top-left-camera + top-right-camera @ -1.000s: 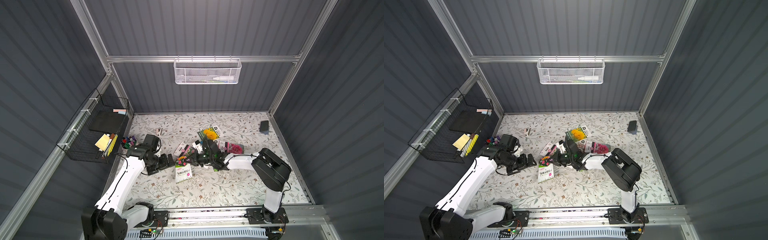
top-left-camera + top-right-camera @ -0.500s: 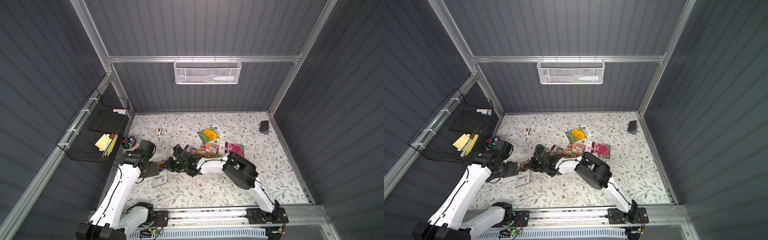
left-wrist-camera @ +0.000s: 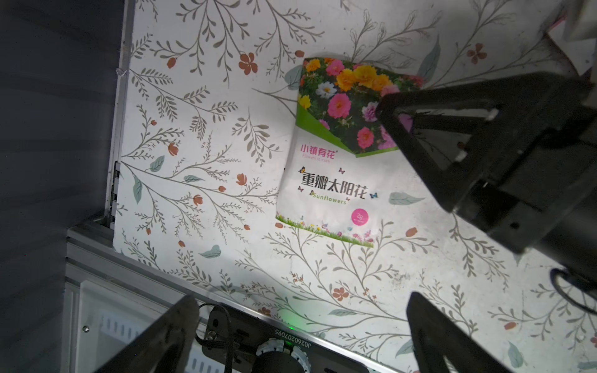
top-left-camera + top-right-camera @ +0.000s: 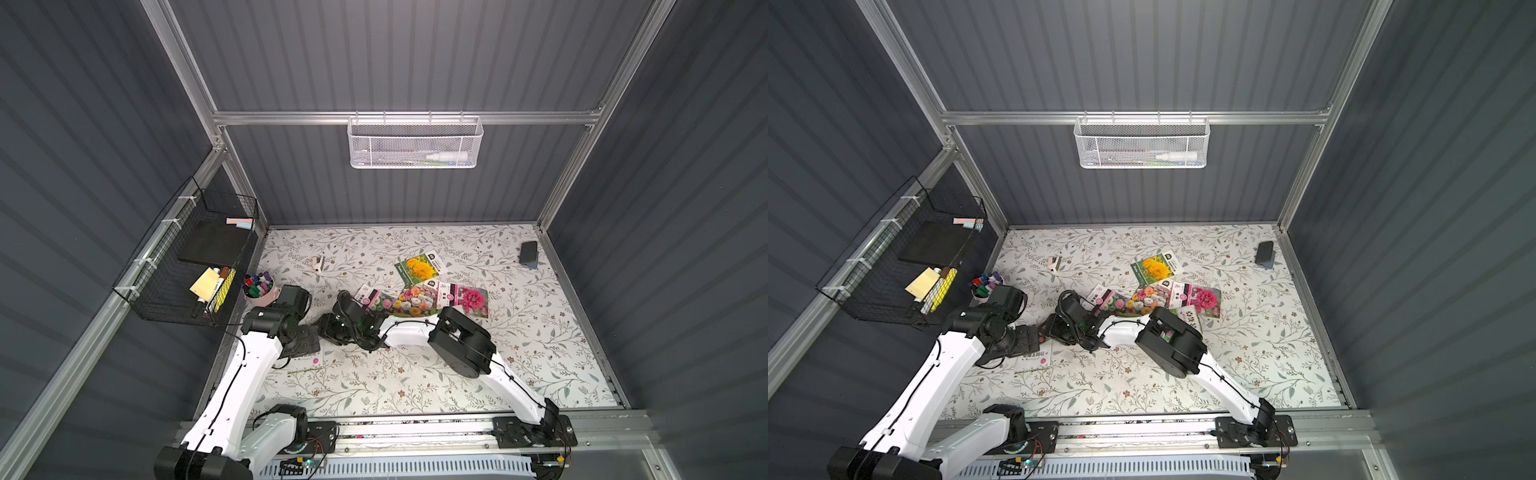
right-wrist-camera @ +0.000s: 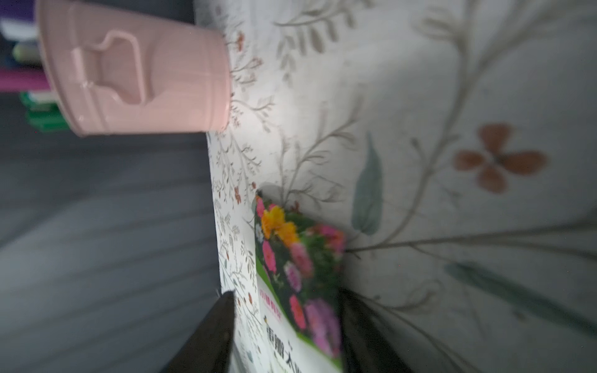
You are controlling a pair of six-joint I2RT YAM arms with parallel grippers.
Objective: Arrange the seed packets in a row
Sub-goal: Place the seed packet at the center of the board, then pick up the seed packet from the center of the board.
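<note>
In both top views, one packet (image 4: pixel 308 360) lies alone near the front left corner of the desk (image 4: pixel 415 374). The other packets (image 4: pixel 419 299) overlap mid-desk, so no row exists yet.

Left wrist view: the left gripper (image 3: pixel 303 295) hangs spread wide above that packet.

Right wrist view: the right gripper (image 5: pixel 287 295) straddles its flowered end, jaws parted, not pinching.

Most of the placing remains, I judge.

Seed packet (image 3: pixel 336 181): smooth printed film, slight sheen. Desk (image 3: pixel 206 161) covering: matt floral print, scuffed. Pink bucket (image 5: pixel 139 74): smooth, satin finish. Far basket (image 4: pixel 395 143): white-coated metal mesh. Left basket (image 4: pixel 166 291): black wire. Frame (image 4: pixel 291 118): bare satin aluminium. Walls (image 4: pixel 415 62): matt ribbed panels.
</note>
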